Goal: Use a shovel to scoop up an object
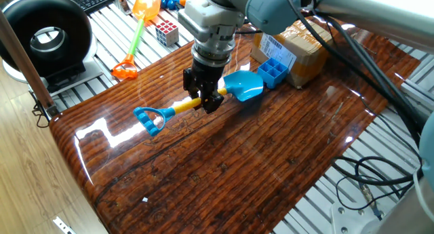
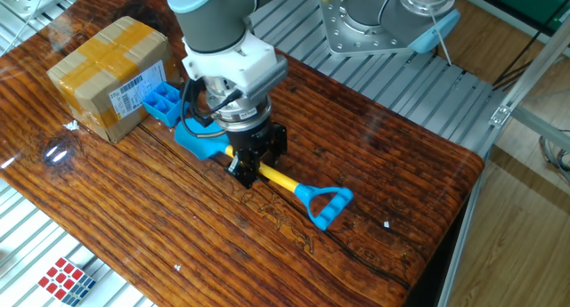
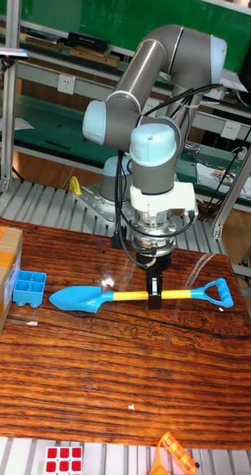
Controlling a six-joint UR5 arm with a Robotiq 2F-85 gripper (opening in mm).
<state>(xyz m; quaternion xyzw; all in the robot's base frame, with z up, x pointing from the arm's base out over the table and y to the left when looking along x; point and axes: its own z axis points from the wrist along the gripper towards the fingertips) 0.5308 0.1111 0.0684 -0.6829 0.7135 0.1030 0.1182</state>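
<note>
The shovel has a bright blue blade (image 1: 243,87) (image 2: 198,141) (image 3: 75,298), a yellow shaft (image 3: 131,295) and a blue D-shaped loop (image 1: 149,119) (image 2: 324,204) (image 3: 217,292). My gripper (image 1: 206,100) (image 2: 247,168) (image 3: 154,294) is shut on the yellow shaft near its middle. The object is a small blue gridded block (image 1: 272,72) (image 2: 160,102) (image 3: 27,289) that rests against the cardboard box. The blade's tip lies close to the block, with a small gap showing in the tall fixed view.
A brown cardboard box (image 1: 296,49) (image 2: 111,74) (image 3: 1,282) stands right behind the block. An orange-bladed shovel with a green shaft (image 1: 136,39) and a puzzle cube (image 1: 167,32) (image 3: 63,459) lie off the wooden table (image 1: 224,166). A black round device (image 1: 46,37) is at the left.
</note>
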